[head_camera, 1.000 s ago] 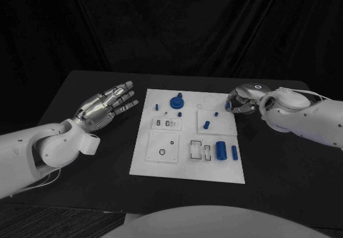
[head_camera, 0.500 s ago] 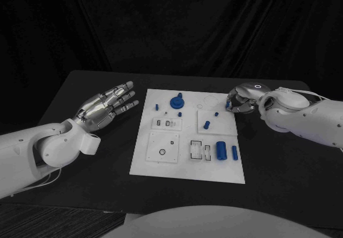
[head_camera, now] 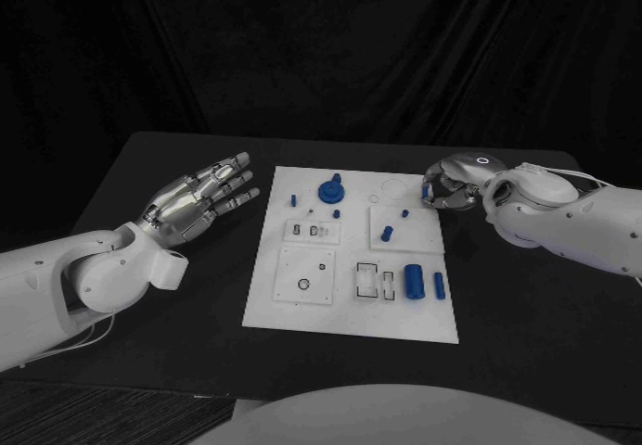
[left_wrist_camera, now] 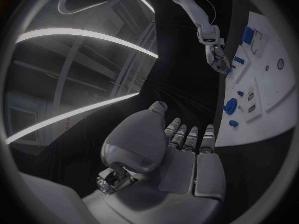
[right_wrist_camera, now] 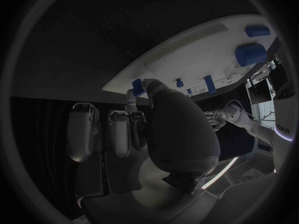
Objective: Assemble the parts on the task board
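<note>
A white task board [head_camera: 351, 315] lies in the middle of a black table [head_camera: 535, 315], with black curtains hanging behind it. Small blue parts sit on the board. Toward its far edge there is a round blue part with a knob [head_camera: 330, 192] and a short blue peg [head_camera: 293, 197] beside it. A tilted blue peg [head_camera: 387, 233] stands on a raised white square further right. Near the board's right edge, a thick blue cylinder [head_camera: 414, 281] and a thinner blue pin [head_camera: 439, 286] lie side by side, next to clear rectangular recesses [head_camera: 368, 279]. Two more raised white squares on the left side of the board have small dark slots and holes.

The left hand [head_camera: 200, 197] hovers over the table left of the board, palm sideways, fingers stretched apart, holding nothing. The left wrist view confirms its bare palm [left_wrist_camera: 187, 171] and shows the board [left_wrist_camera: 268, 84] off to one side.

The right hand [head_camera: 451, 185] is at the board's far right corner, fingers curled downward. From the head view the grip is unclear. The right wrist view shows its fingertips [right_wrist_camera: 146, 87] pinching a small blue part [right_wrist_camera: 137, 87] at the board's edge [right_wrist_camera: 162, 64].
</note>
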